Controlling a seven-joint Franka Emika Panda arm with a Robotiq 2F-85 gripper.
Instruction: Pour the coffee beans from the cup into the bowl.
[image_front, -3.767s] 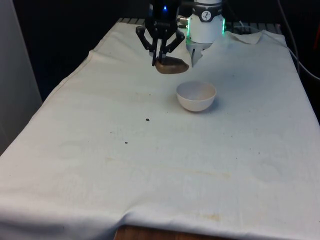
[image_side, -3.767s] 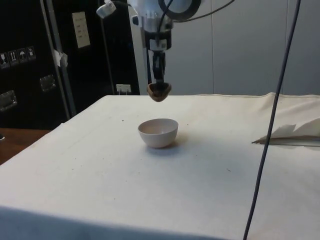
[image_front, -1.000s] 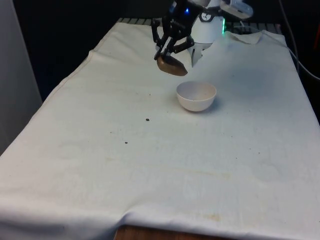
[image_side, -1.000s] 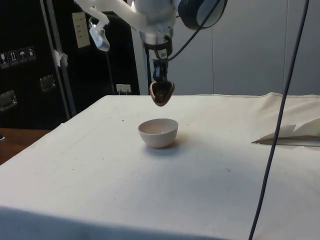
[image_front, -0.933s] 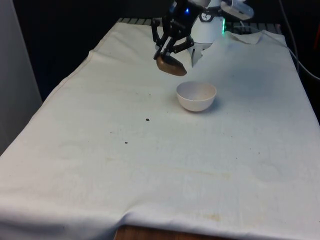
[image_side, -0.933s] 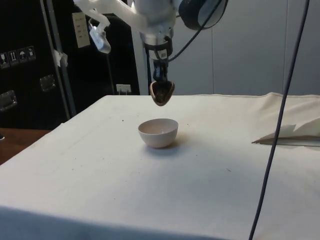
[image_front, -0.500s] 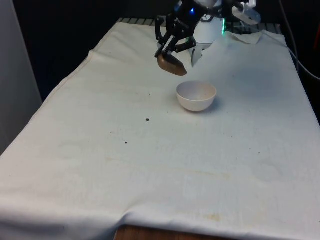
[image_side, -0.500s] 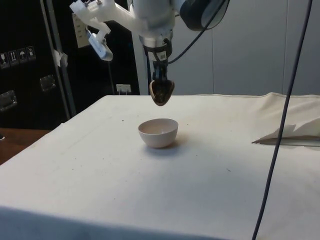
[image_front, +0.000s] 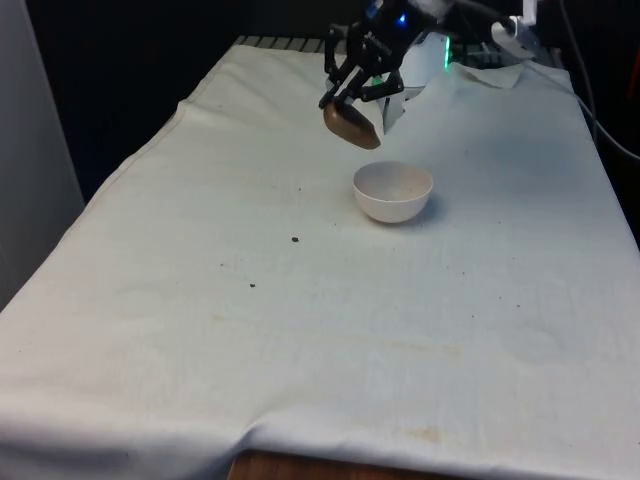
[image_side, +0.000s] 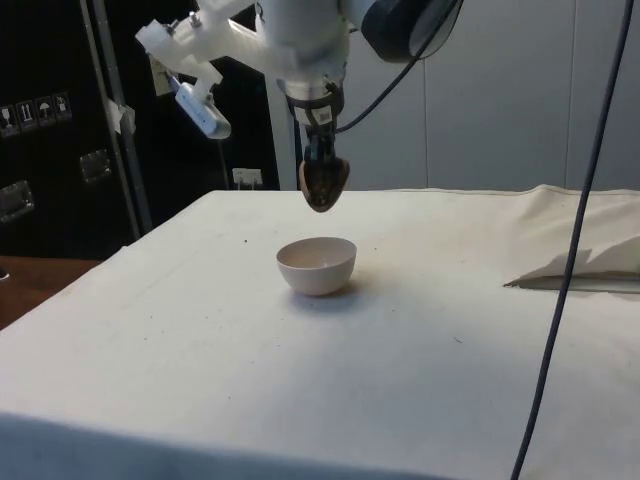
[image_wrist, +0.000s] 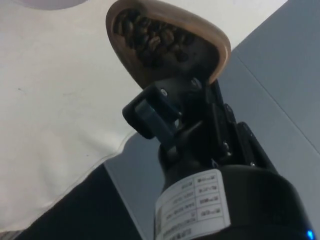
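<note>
1. Front view: the black two-finger jaws (image_front: 352, 100) grip a small brown wooden cup (image_front: 351, 126), tilted above a white round bowl (image_front: 393, 191) on the white-clothed surface (image_front: 300, 300).
2. Side view: the cup (image_side: 322, 184) hangs over the bowl (image_side: 317, 265), whose inside looks bare.
3. Wrist view: dark coffee beans (image_wrist: 150, 42) lie inside the cup (image_wrist: 210, 45).

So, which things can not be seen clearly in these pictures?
- Inside of the bowl: side view, its near wall hides it.
- Beans in the cup: front view, the cup's underside faces the camera.
- Dark specks on the cloth: front view, too small to identify.
</note>
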